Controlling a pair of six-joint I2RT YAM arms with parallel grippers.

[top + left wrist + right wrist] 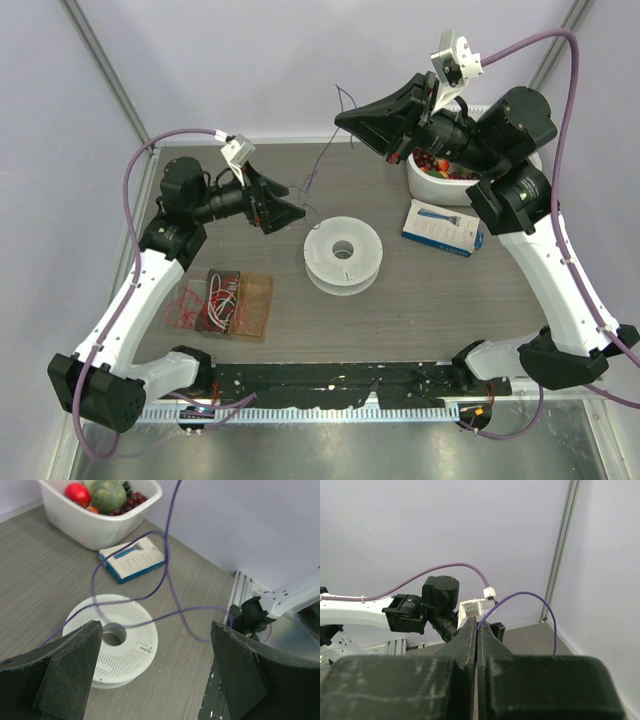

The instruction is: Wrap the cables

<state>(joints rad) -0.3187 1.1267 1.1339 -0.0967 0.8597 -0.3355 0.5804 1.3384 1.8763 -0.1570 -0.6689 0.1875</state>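
Grey tabletop (420,310) from above: white spool (343,256) at centre, thin wire (322,155) climbing from near spool to high right claw (343,118); left claw (293,208) spread, near spool. Left wrist: wire loops above spool. Right wrist: claw pressed together, pinching wire.

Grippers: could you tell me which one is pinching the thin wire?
The right gripper, shut on the wire; the left gripper stands open, holding nothing.

A grey wood-grain table (420,300) stands inside an enclosure of plain, pale lavender-white wall panels (250,50). Slim silver aluminium posts (105,60) run up the panel joints at the back corners. A ribbed aluminium rail (330,404) lines the table's near edge. The light is soft and even.
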